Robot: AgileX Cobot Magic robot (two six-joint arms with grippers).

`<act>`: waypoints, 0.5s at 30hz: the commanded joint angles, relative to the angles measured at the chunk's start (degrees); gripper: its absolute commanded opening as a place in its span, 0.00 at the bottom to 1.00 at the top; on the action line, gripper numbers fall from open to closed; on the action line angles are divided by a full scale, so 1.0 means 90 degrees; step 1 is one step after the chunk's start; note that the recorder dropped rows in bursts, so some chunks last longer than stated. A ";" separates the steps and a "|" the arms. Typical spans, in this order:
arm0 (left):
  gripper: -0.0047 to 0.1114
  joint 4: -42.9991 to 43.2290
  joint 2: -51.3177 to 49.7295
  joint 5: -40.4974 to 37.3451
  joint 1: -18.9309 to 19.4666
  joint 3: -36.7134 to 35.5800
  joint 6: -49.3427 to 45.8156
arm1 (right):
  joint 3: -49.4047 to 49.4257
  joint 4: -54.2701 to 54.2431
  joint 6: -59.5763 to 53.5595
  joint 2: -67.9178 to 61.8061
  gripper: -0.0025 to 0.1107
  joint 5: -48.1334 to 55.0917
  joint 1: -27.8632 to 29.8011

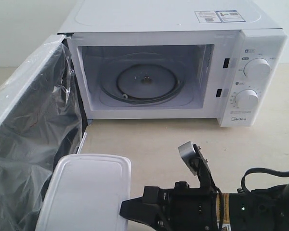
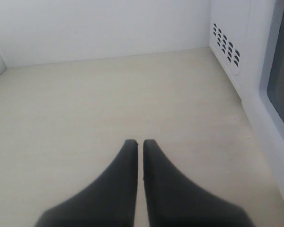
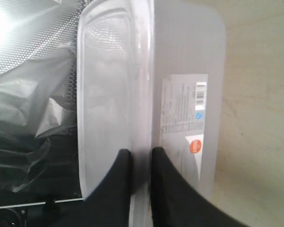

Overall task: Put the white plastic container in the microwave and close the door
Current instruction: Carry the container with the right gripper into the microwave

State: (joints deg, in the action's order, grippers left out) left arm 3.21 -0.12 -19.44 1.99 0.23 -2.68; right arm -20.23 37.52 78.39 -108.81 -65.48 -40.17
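The white microwave (image 1: 173, 72) stands at the back of the table, its cavity open and the glass turntable (image 1: 145, 82) bare. Its door (image 1: 29, 139), wrapped in crinkled clear film, is swung wide to the left. The white plastic container (image 1: 86, 192) is low in the exterior view, just right of the door. My right gripper (image 1: 127, 209) is shut on its right rim. In the right wrist view the black fingers (image 3: 168, 189) of this gripper (image 3: 141, 153) pinch the container (image 3: 180, 61) beside its label. My left gripper (image 2: 139, 142) is shut and empty over bare table.
Two round knobs (image 1: 256, 69) sit on the microwave's right panel. The left wrist view shows the microwave's vented side wall (image 2: 226, 43) and a white wall behind. Light wooden tabletop (image 1: 173, 139) lies in front of the microwave. The filmed door (image 3: 33, 94) is close beside the container.
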 commanded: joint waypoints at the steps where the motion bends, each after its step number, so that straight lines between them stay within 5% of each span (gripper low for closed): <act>1: 0.08 -0.0093 0.0013 0.0049 -0.0032 -0.0025 0.0012 | 0.0019 -0.0162 -0.0081 0.0194 0.02 -0.0289 -0.0043; 11: 0.08 -0.0093 0.0013 0.0049 -0.0032 -0.0025 0.0012 | 0.0576 -0.0147 -0.0267 0.1129 0.02 -0.0030 0.1094; 15: 0.08 -0.0093 0.0013 0.0049 -0.0032 -0.0025 0.0012 | 0.0576 -0.1098 -0.0438 0.1155 0.02 -0.0226 0.1107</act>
State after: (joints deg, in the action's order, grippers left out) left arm 2.99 -0.12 -19.34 1.99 0.23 -2.68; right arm -15.19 31.63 75.98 -99.12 -65.20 -30.79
